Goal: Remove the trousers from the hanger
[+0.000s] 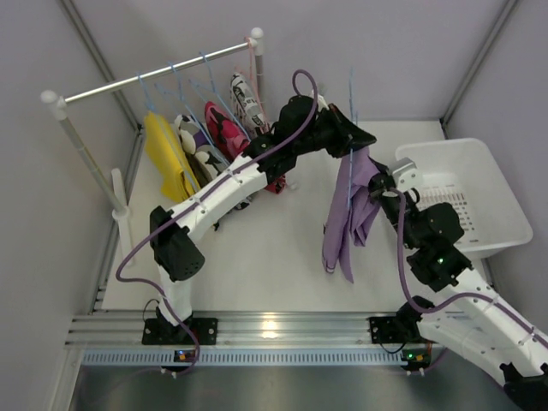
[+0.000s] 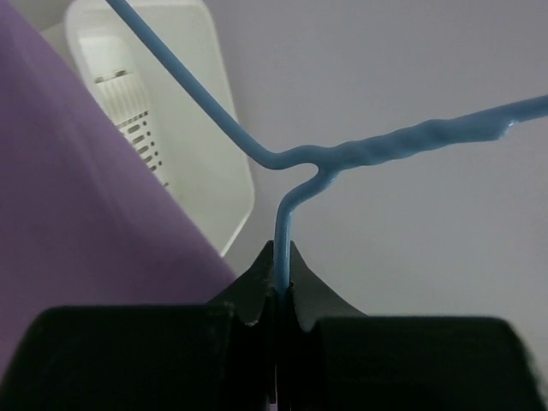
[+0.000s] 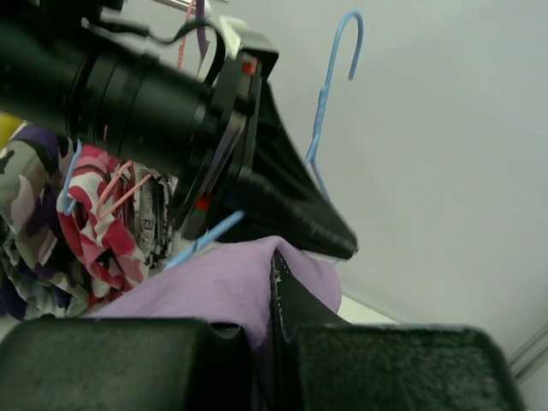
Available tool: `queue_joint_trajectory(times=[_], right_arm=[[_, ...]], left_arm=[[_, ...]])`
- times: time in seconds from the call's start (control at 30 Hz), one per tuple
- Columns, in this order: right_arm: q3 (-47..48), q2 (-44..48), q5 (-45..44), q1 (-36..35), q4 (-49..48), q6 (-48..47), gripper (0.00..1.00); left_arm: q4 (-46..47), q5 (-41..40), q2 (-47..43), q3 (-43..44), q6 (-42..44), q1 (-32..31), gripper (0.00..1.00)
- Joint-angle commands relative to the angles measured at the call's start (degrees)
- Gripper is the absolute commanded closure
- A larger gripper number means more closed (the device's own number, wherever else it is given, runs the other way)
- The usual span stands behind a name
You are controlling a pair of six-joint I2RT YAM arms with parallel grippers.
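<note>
Lilac trousers (image 1: 347, 210) drape blue hanger (image 2: 282, 227) pinched in left claw (image 2: 281, 261)

White-and-black arms (image 1: 214, 193), purple cables (image 1: 399, 240)

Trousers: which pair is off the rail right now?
The plain lilac-purple pair, on the blue hanger pinched in the left gripper, right gripper clamped on its cloth. The yellow pair and printed pairs hang on the rail.

The top camera looks down over the whole desk (image 1: 274, 248) from behind its near edge; both wrist cameras sit close on the blue hanger (image 2: 368, 150) and lilac trousers (image 3: 214, 287), shared by all views.
</note>
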State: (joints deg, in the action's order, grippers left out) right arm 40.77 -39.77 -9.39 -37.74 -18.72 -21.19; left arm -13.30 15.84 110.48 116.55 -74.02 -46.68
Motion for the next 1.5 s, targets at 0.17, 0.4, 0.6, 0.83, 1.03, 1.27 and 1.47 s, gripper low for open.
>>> queue_joint_trajectory(times=[0.17, 0.4, 0.6, 0.83, 1.03, 1.27, 1.47], right_arm=[[17.83, -1.97, -5.55, 4.15, 2.63, 11.61, 1.00], [30.49, -7.68, -11.35, 6.18, -0.43, 3.80, 1.00], [40.51, -14.62, -16.54, 13.64, -3.25, -2.72, 1.00], [47.73, -21.75, -13.38, 30.16, -2.11, 2.64, 1.00], [46.60, -22.90, -11.09, 42.47, -3.34, 3.35, 1.00], [38.43, -20.18, -7.14, 53.10, -3.17, 2.38, 1.00], [26.22, -18.24, -5.91, 54.44, -3.34, -0.69, 1.00]], left_arm=[[1.97, -1.86, -6.59, -5.89, 13.63, 0.01, 1.00], [0.03, -3.00, -11.15, -16.61, 17.94, -0.08, 1.00], [-1.90, -5.02, -14.50, -22.33, 20.67, -1.49, 1.00], [-5.07, -6.52, -16.96, -24.00, 22.25, -1.58, 1.00], [-6.21, -7.57, -18.98, -24.09, 24.27, -1.58, 1.00], [-8.14, -8.54, -20.56, -23.92, 26.12, -1.49, 1.00], [-8.85, -8.28, -21.18, -21.63, 28.93, -1.58, 1.00]])
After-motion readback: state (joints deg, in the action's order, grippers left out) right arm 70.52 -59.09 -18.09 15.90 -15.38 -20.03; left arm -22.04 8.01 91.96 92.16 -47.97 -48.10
